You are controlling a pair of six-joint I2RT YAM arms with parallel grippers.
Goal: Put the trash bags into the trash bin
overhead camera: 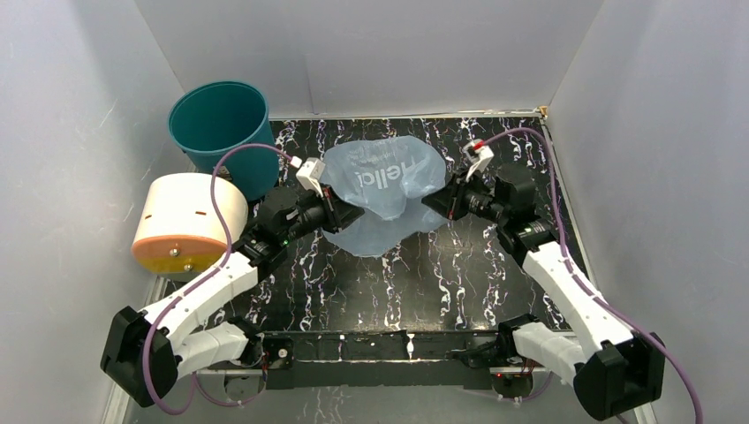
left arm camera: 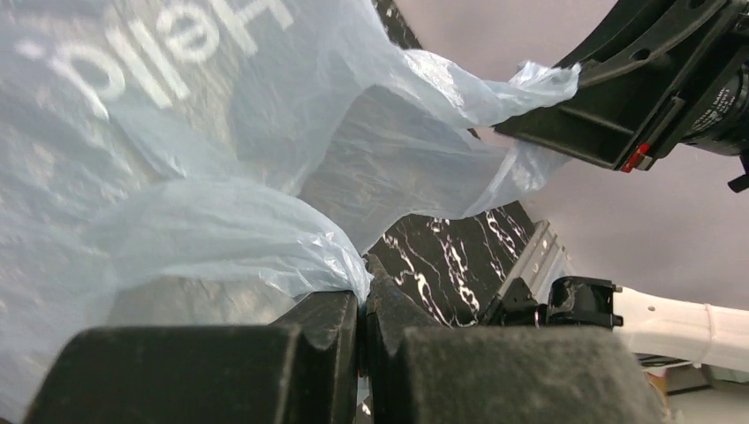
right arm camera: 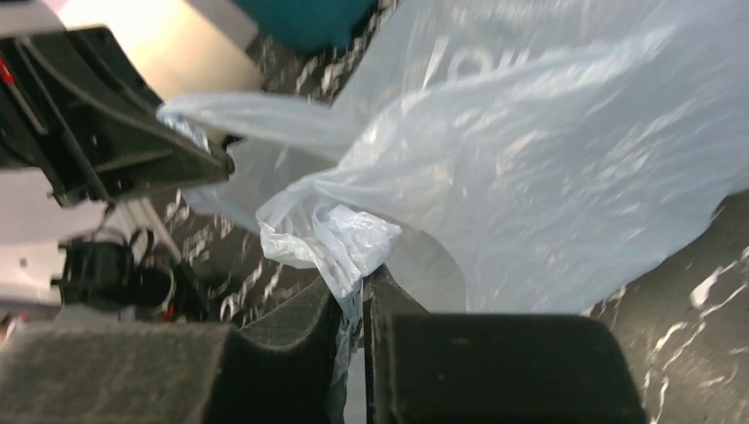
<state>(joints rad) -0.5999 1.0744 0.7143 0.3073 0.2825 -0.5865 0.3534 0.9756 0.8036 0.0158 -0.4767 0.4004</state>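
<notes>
Fingers (left arm camera: 309,336) of left gripper (left arm camera: 362,300) and right gripper (right arm camera: 353,296) pinch the trash bag (overhead camera: 382,190), and I fear pulling apart tears it short of the trash bin (overhead camera: 221,124).

Light-blue trash bag (overhead camera: 389,190) with white lettering, teal trash bin (overhead camera: 221,124), black white-veined table (overhead camera: 424,274).

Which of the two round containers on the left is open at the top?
The teal bucket in the back-left corner: its hollow inside shows from above. The cream cylinder beside it shows no opening.
</notes>
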